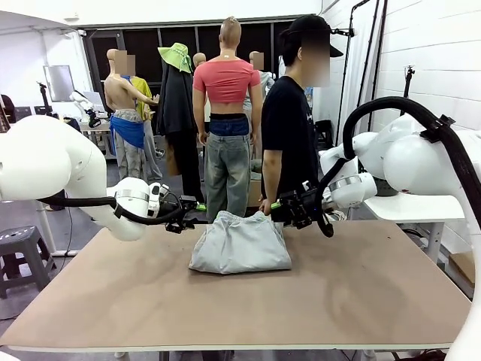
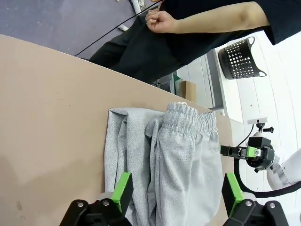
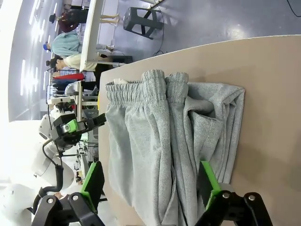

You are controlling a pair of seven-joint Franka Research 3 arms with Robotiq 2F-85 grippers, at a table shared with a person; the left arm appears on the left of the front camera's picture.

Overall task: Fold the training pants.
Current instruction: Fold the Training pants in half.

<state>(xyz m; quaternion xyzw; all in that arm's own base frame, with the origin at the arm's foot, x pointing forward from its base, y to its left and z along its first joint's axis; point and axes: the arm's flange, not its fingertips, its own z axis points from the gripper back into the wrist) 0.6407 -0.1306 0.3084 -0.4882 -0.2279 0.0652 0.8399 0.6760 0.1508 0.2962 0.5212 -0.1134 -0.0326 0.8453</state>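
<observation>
The training pants (image 1: 240, 244) lie folded in a light grey bundle at the middle of the table's far side, the gathered waistband toward the far edge. My left gripper (image 1: 200, 211) hovers just off the bundle's left far corner and my right gripper (image 1: 276, 207) just off its right far corner. In the left wrist view the gripper (image 2: 178, 192) stands open with the pants (image 2: 174, 160) between and beyond its green pads. The right wrist view shows the same for the right gripper (image 3: 151, 182), open over the pants (image 3: 155, 141). Neither holds any cloth.
A person in black stands at the table's far edge, one hand (image 1: 264, 204) close to my right gripper. A black mesh basket (image 2: 240, 59) sits beyond the table (image 1: 353, 293). A stool (image 1: 19, 244) stands on the floor at the left.
</observation>
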